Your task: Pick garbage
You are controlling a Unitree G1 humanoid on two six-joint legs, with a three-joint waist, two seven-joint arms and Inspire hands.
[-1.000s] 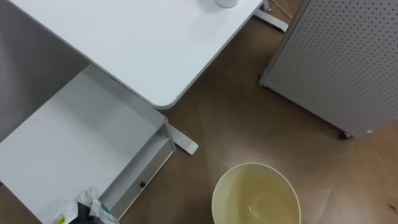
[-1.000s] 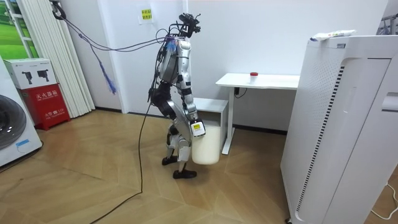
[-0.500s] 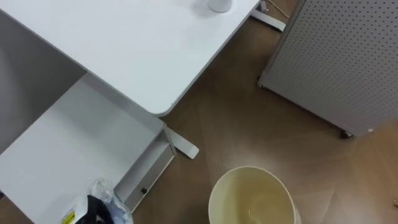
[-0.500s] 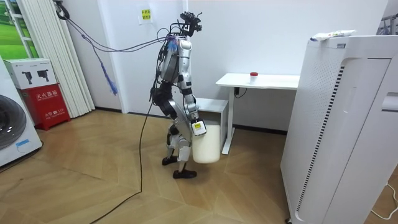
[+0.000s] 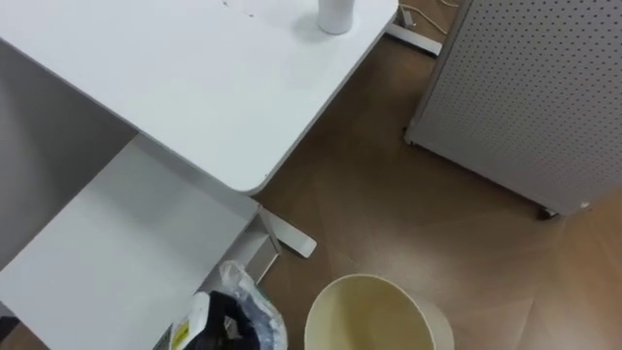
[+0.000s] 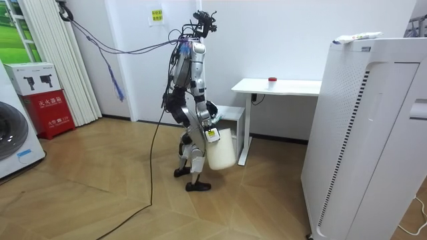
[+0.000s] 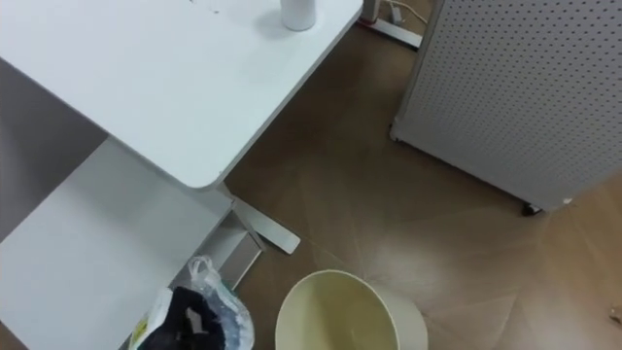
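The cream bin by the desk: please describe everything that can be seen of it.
The bin is round, open-topped, cream and plastic-looking, its inside bare. It is over the wood floor by the white desk's foot, and looks slightly tilted in the room view. The left hand, clutching a crumpled bag, is beside its rim; contact cannot be told.

The garbage (image 5: 233,309) that I pick is a crumpled bag of clear plastic, held in my left gripper. It is just left of the bin (image 5: 374,311), a round cream one, which my right hand holds tilted, mouth open upward.
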